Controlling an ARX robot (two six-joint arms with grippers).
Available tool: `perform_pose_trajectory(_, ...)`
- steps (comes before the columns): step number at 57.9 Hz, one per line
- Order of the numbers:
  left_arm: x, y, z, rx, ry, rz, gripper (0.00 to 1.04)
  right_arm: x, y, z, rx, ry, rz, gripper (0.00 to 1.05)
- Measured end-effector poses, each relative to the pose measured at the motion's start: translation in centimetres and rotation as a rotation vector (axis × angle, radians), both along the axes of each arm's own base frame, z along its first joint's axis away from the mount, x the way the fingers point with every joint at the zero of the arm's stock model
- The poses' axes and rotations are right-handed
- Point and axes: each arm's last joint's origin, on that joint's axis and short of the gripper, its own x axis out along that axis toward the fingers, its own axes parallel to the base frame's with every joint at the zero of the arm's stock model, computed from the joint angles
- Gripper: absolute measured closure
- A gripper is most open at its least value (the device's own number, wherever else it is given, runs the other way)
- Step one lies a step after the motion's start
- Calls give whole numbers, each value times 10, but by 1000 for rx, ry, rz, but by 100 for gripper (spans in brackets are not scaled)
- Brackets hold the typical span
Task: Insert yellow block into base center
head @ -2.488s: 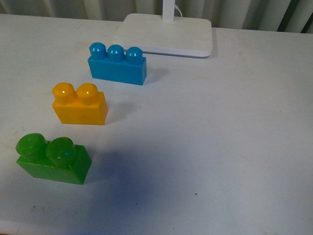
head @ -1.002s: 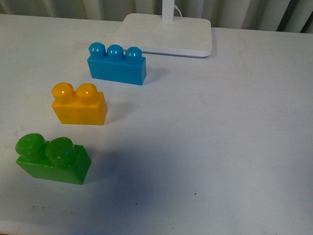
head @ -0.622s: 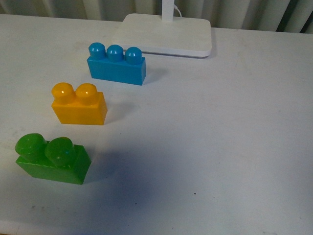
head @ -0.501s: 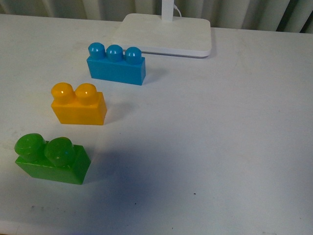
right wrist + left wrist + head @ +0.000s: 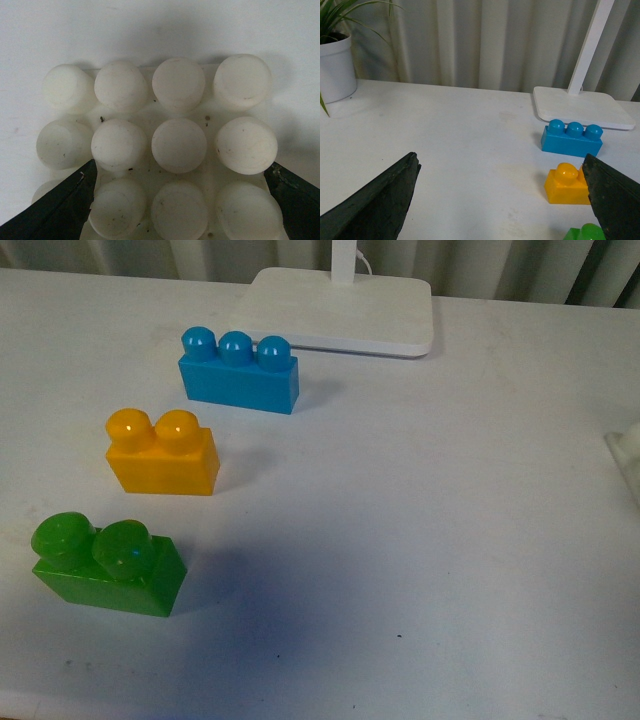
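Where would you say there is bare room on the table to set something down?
Free: the wide table stretch between the three bricks and the base at the right edge, nearer than the stand plate. Crowded: the left, where blue brick, yellow block, green brick line up.

Past the black fingers (image 5: 50, 212) of your right gripper (image 5: 175, 205), the base (image 5: 150, 165) is milky white, round studs in a grid, flecked dark. Ahead of your left gripper (image 5: 495, 200): yellow block (image 5: 566, 186), blue brick (image 5: 571, 140), green brick (image 5: 584, 234).

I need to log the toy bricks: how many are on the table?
3, in a diagonal row: the blue three-stud brick farthest; the yellow block in the middle; the green two-stud brick nearest. Others may lie out of view.
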Motion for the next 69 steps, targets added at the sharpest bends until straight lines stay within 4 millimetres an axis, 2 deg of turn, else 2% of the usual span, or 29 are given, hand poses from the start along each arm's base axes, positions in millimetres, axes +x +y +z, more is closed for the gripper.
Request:
perform_pose_trajectory(9, 0, 0, 0, 0, 0, 0, 6, 1, 40, 0, 7, -1, 8, 8)
perform_pose_trajectory(16, 0, 0, 0, 0, 0, 0, 6, 1, 85, 0, 34, 0, 44, 8)
perform_pose_trajectory(25, 0, 0, 0, 0, 0, 0, 6, 1, 125, 3, 80, 4, 61, 9)
perform_pose_trajectory(31, 0, 0, 0, 0, 0, 0, 6, 2, 143, 5, 104, 8, 59, 9)
perform_pose_trajectory(40, 0, 0, 0, 0, 0, 0, 6, 7, 158, 5, 124, 9, 32, 9)
perform_pose_trajectory(58, 0, 0, 0, 0, 0, 0, 6, 10, 164, 7, 178, 14, 34, 9)
perform_pose_trajectory(69, 0, 0, 0, 0, 0, 0, 6, 7, 165, 12, 290, 26, 95, 9)
